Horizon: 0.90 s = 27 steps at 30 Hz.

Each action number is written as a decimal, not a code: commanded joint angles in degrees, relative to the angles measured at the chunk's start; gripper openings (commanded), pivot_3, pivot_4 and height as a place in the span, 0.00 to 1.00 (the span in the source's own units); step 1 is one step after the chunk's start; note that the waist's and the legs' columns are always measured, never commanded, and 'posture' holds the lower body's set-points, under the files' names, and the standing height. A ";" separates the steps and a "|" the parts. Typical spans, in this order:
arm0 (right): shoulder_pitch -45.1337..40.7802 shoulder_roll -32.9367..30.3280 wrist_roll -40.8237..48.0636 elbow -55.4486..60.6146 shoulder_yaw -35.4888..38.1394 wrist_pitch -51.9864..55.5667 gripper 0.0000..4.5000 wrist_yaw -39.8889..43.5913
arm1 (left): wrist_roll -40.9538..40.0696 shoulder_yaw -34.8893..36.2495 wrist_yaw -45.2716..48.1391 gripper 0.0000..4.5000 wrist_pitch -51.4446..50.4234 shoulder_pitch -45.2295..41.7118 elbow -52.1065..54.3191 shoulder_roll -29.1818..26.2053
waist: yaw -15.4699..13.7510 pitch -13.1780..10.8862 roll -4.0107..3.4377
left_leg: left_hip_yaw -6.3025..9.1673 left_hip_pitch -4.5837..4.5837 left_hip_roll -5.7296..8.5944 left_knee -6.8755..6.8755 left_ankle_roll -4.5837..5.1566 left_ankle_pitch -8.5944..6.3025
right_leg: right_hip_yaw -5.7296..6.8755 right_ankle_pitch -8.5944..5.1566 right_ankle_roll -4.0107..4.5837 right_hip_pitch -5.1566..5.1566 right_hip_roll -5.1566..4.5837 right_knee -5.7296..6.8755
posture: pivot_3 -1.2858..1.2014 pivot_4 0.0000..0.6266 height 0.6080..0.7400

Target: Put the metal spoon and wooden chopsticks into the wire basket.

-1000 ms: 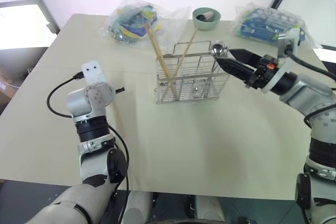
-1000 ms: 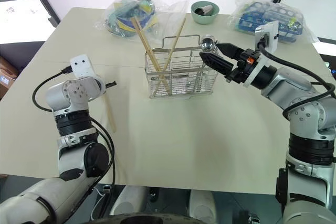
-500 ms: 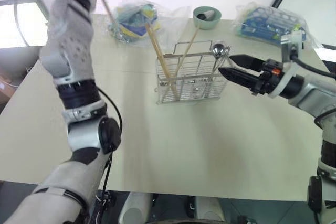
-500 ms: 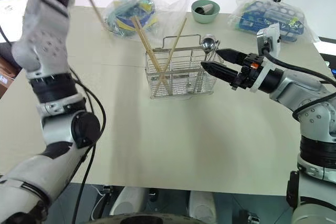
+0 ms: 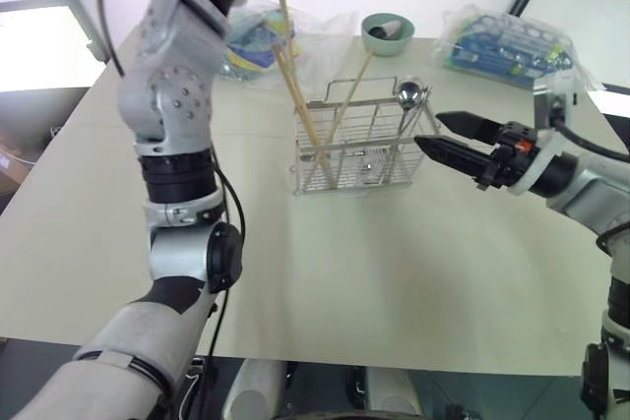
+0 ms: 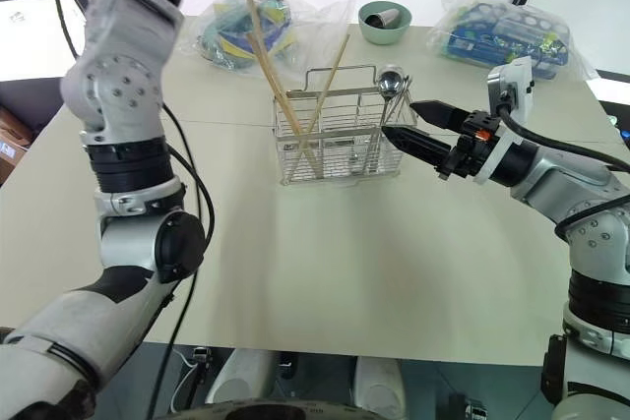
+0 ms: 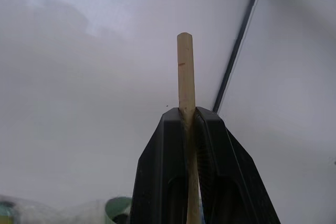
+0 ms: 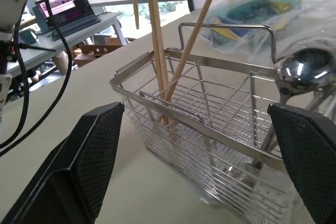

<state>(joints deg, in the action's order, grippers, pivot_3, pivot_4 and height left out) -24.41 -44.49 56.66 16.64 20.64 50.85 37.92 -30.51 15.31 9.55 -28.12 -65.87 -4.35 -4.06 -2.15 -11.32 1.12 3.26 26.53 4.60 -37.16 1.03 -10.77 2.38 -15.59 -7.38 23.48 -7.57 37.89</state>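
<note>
Left end effector [image 7: 188, 129] raised high over the bench [image 5: 394, 272], clamped on one wooden chopstick [image 6: 248, 7] — stick hangs down toward the wire basket [image 5: 359, 145], lower tip above the rim, not in. Other wooden chopsticks [image 5: 315, 125] stand leaning inside the basket's left part. Metal spoon [image 5: 409, 95] upright in the right end, bowl above the rim. Right end effector [image 5: 443, 137] level just beside the basket's right end — fingers spread wide, holding nothing. Green bowl [image 5: 387, 33] and plastic bags [image 5: 507, 46] behind.
</note>
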 commanded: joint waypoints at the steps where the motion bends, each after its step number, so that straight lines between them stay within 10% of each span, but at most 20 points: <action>1: -0.03 0.02 1.17 2.56 2.65 -1.04 1.00 -1.24 | 0.82 -3.51 -0.81 0.01 0.56 1.29 2.26 2.21 | -0.01 0.00 0.00 | 0.00 0.00 -0.01 0.00 0.00 0.00 | 0.00 0.00 0.00 0.00 0.00 0.00 | 0.52 0.24 0.68; 6: 0.17 0.04 1.57 3.20 3.08 -0.97 1.00 -2.28 | 4.44 -8.57 0.23 0.01 2.42 5.51 3.81 2.97 | 0.02 0.00 0.00 | -0.01 -0.01 0.00 0.00 0.00 0.00 | -0.01 0.00 0.00 0.00 0.00 0.01 | 0.52 0.24 0.68; 15: -0.49 -0.20 1.35 1.94 2.92 -1.24 1.00 -2.64 | 1.32 -8.40 -1.82 0.92 -0.73 9.76 8.50 6.17 | -0.10 0.00 0.00 | 0.00 0.01 -0.01 0.00 0.01 0.00 | 0.00 0.00 0.01 0.00 -0.01 -0.02 | 0.52 0.24 0.68; 18: -0.90 0.01 0.36 1.48 1.85 -1.84 1.00 -2.23 | -0.43 -6.18 -4.15 0.99 -3.01 10.24 10.79 5.82 | -0.07 0.00 0.00 | 0.00 0.00 0.00 0.00 0.02 -0.01 | 0.00 0.00 0.01 -0.01 -0.02 -0.03 | 0.52 0.24 0.68; 23: -2.41 -1.06 -1.13 -0.76 0.72 -2.55 1.00 -0.39 | -5.16 0.29 -1.82 0.99 -10.29 5.29 10.39 -6.41 | 0.90 -0.01 -0.03 | 0.00 -0.02 -0.13 0.01 0.01 0.00 | -0.01 -0.01 0.01 0.03 0.13 0.03 | 0.52 0.24 0.68; 27: -4.51 -3.47 -4.17 -5.32 -0.46 -4.18 1.00 4.02 | -6.05 -2.79 16.71 0.99 -16.61 7.39 10.84 -27.72 | 2.04 -0.01 -0.14 | -0.05 -0.04 -0.16 0.05 0.00 0.00 | -0.06 -0.01 0.02 0.07 0.21 0.04 | 0.52 0.24 0.68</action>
<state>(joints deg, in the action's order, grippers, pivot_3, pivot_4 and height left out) -27.08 -46.53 53.64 12.20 19.33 48.66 39.84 -35.94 14.11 17.95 -43.59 -59.58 4.14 -27.55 -0.11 -11.32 0.97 3.20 26.46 4.44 -37.08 1.03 -10.76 2.31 -15.60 -7.36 23.54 -7.36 37.93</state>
